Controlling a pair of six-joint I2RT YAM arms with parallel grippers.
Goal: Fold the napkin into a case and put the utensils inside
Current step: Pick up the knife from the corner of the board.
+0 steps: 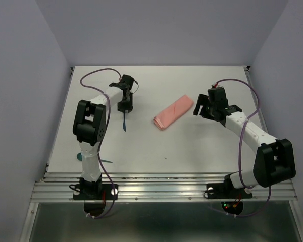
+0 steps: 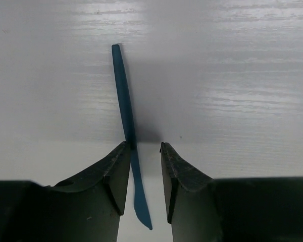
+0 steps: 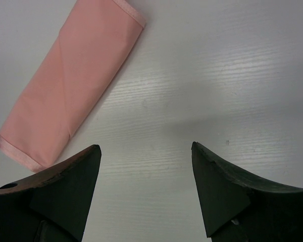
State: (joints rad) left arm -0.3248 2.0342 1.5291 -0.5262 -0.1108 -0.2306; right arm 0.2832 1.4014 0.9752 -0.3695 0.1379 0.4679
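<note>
Left wrist: left tool apart astride utensil; right tool apart beside case edge.

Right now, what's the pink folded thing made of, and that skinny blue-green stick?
The folded napkin looks like thin woven cloth. It is matte, with soft creases and what seems a stitched hem along its edges. The teal utensil looks like hard plastic. It is smooth, evenly coloured, thin and slightly bowed. I cannot tell which utensil it is.

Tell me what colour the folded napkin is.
The napkin is plain salmon pink; the right wrist view shows it best.
</note>
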